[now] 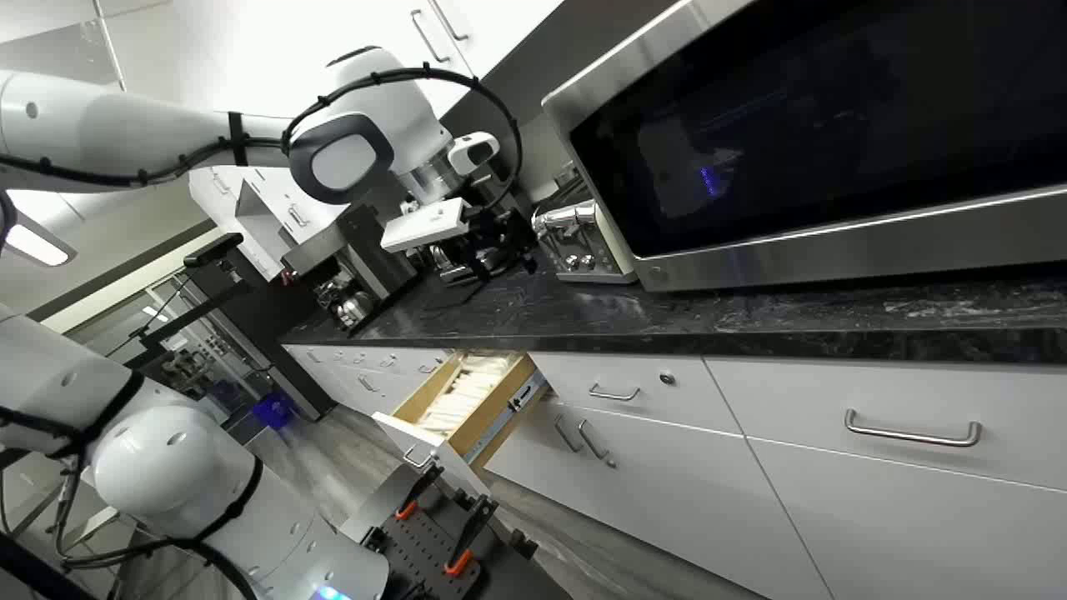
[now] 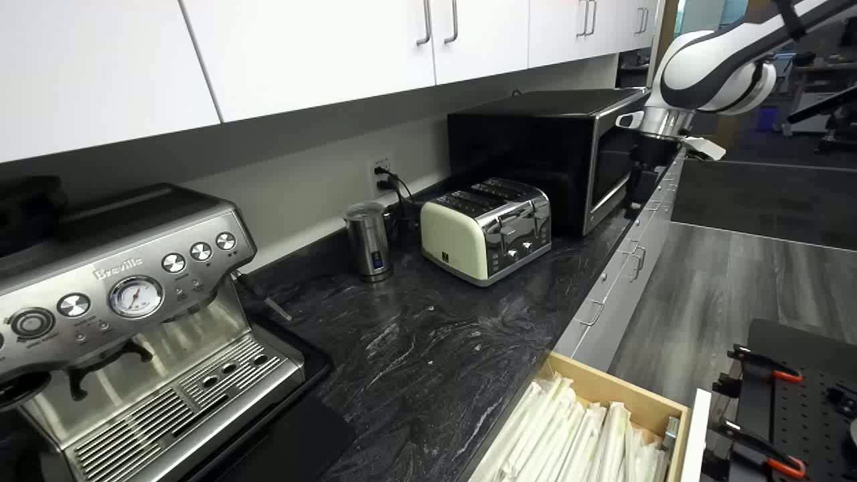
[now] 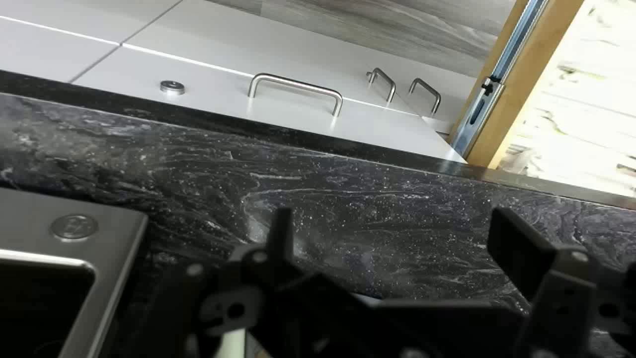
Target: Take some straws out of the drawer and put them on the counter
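The drawer (image 1: 496, 408) stands pulled out below the counter (image 1: 667, 317), with pale wood sides and a white front. Its wooden side also shows in the wrist view (image 3: 534, 74) at upper right. Several white wrapped straws (image 2: 569, 435) lie in the drawer (image 2: 626, 388); they show bright in the wrist view (image 3: 586, 109). My gripper (image 3: 390, 214) is open with nothing between its fingers. It hangs over the dark counter (image 3: 372, 194), to one side of the drawer and close to the microwave. The gripper also shows in both exterior views, dark and small (image 1: 506, 267) (image 2: 631, 204).
A microwave (image 2: 529, 140) stands on the counter by the gripper; its corner shows in the wrist view (image 3: 114, 219). A cream and chrome toaster (image 2: 482, 231), a metal jug (image 2: 368, 241) and an espresso machine (image 2: 154, 268) stand further along. Bar handles (image 3: 298, 87) stick out from the cabinet fronts.
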You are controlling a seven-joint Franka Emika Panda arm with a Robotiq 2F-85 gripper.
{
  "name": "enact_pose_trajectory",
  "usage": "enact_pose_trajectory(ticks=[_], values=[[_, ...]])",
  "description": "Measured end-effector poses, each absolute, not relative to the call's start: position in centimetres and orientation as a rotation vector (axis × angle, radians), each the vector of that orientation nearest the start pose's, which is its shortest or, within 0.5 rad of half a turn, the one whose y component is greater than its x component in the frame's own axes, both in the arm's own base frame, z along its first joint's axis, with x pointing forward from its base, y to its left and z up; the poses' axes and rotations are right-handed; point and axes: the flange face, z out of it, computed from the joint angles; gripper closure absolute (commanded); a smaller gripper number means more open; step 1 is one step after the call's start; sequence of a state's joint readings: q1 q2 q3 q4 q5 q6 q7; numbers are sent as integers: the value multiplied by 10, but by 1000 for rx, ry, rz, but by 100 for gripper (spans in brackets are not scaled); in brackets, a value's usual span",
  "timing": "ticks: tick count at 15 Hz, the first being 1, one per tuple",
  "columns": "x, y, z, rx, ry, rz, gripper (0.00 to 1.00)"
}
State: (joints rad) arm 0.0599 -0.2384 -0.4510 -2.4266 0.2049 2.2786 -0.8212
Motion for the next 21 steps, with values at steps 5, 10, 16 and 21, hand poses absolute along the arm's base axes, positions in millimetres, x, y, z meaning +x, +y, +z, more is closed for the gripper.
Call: enact_pose_trajectory(ticks=[5, 10, 16, 21], values=[[432, -174, 396, -2910, -453, -294, 0], [434, -165, 399, -2921, -525, -300, 0], [414, -44, 404, -2898, -1079, -236, 0], [351, 46, 400, -2761, -1497, -235, 0]])
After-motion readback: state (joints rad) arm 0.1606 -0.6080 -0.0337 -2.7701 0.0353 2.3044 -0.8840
